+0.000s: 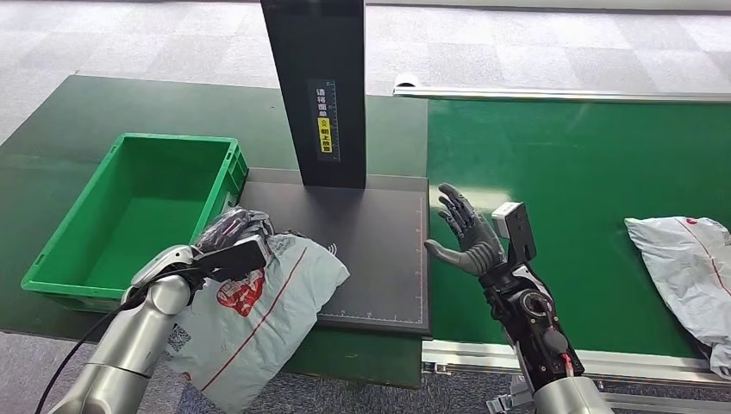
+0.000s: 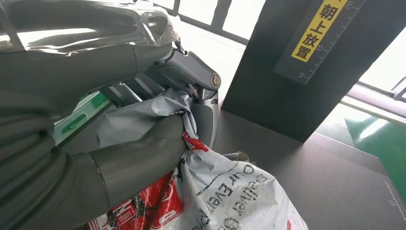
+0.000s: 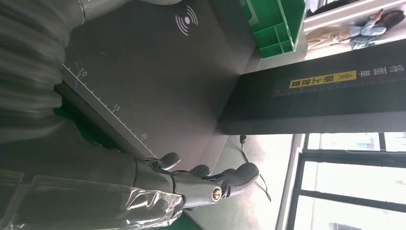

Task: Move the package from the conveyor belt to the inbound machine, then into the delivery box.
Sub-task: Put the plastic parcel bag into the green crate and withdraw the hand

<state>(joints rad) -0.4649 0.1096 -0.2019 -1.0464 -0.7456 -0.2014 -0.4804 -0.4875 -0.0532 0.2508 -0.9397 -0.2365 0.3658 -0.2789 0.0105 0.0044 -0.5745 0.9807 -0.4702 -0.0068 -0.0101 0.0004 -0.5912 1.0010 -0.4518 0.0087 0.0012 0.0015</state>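
Two grey plastic mailer packages: one (image 1: 259, 302) gripped by left hand (image 1: 231, 233) beside one green plastic crate (image 1: 129, 216); one (image 1: 685, 259) on green conveyor belt (image 1: 586, 172). Right hand (image 1: 465, 233) open, empty.

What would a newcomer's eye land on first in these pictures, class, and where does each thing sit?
First, the grey package with red print, gripped by the left hand at the near left corner of the dark scanner platform. Next, the bright green crate to the platform's left. The right hand hovers open over the platform's right edge.
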